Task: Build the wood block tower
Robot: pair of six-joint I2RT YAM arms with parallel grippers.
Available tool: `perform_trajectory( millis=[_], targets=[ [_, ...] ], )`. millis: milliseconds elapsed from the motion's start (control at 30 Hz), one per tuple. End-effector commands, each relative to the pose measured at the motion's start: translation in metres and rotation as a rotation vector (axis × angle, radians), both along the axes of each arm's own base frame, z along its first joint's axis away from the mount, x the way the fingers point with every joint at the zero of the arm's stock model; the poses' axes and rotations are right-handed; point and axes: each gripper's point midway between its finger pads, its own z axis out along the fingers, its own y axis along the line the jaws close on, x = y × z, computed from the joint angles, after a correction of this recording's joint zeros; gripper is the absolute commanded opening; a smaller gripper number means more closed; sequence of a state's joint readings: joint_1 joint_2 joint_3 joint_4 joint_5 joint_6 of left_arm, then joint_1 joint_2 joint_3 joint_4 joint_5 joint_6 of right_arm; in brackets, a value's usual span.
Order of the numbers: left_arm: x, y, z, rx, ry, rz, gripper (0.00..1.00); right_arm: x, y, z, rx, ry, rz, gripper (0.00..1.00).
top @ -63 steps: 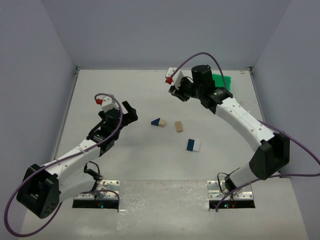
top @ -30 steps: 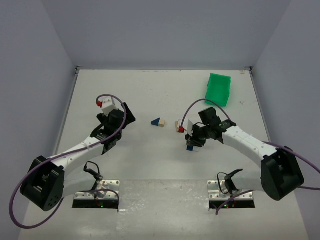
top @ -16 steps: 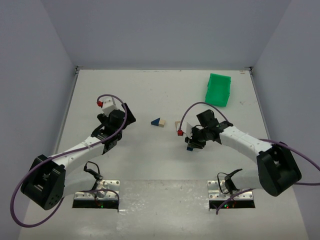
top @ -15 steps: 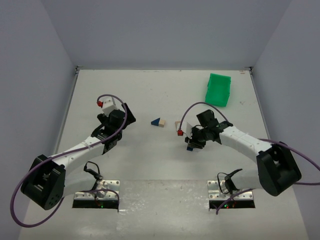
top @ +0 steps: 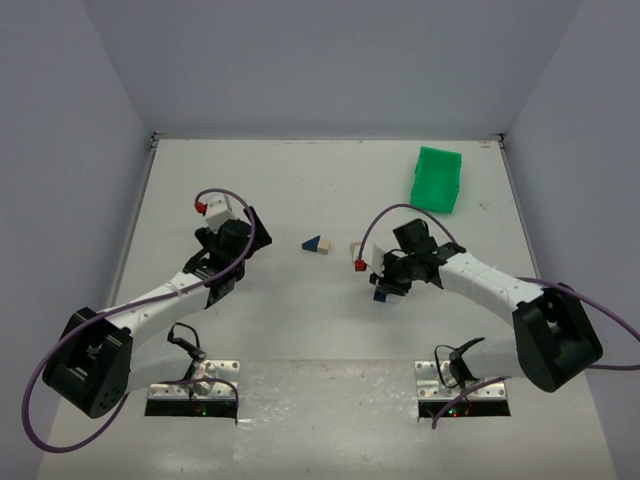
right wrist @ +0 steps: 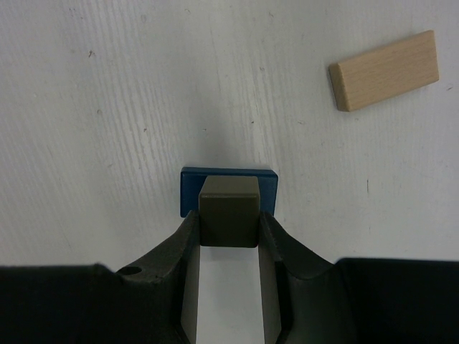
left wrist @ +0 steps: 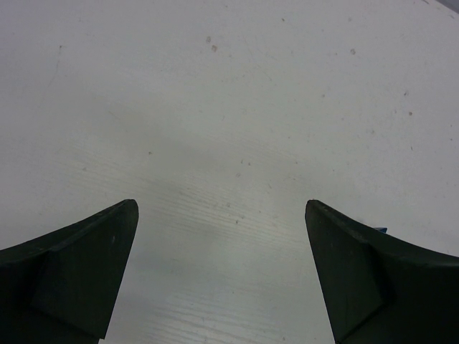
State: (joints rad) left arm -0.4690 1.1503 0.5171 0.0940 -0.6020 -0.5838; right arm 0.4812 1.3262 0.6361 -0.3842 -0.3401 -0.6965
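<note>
Tan block (right wrist: pixel 228 287) sits clamped between the fingers of the right gripper (right wrist: pixel 228 222), its end over a blue block (right wrist: pixel 215 174) lying on the table (right wrist: pixel 107 86); another tan block (right wrist: pixel 384 70) lies near, a blue wedge (top: pixel 313 242) further left. Left gripper (left wrist: pixel 221 215) fingers stand wide apart

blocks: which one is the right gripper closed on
The small tan block, pinched in the right gripper. The other tan block lies flat and free nearby; the blue wedge sits apart, untouched.
</note>
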Motion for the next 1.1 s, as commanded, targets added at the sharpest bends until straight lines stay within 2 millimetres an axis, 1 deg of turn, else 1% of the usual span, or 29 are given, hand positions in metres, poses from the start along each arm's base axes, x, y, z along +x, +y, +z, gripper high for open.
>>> perform_trajectory(
  millis=[0, 433, 600, 1067],
  targets=[
    [0.0107, 0.0026, 0.0166, -0.015, -0.059, 0.024, 1.0, 0.0024, 0.0027, -0.0005, 0.001, -0.018, 0.023, 0.24],
    [0.0106, 0.0038, 0.0153, -0.012, -0.054, 0.031, 1.0, -0.0019, 0.0002, -0.0067, -0.01, -0.001, 0.022, 0.25],
    [0.0106, 0.0035, 0.0147, -0.012, -0.054, 0.03, 1.0, 0.0029, 0.0014, -0.0048, -0.006, -0.015, 0.014, 0.26],
    [0.0107, 0.0016, 0.0124, -0.015, -0.047, 0.021, 1.0, 0.0043, 0.0028, -0.0055, -0.003, -0.003, -0.004, 0.3]
  ],
)
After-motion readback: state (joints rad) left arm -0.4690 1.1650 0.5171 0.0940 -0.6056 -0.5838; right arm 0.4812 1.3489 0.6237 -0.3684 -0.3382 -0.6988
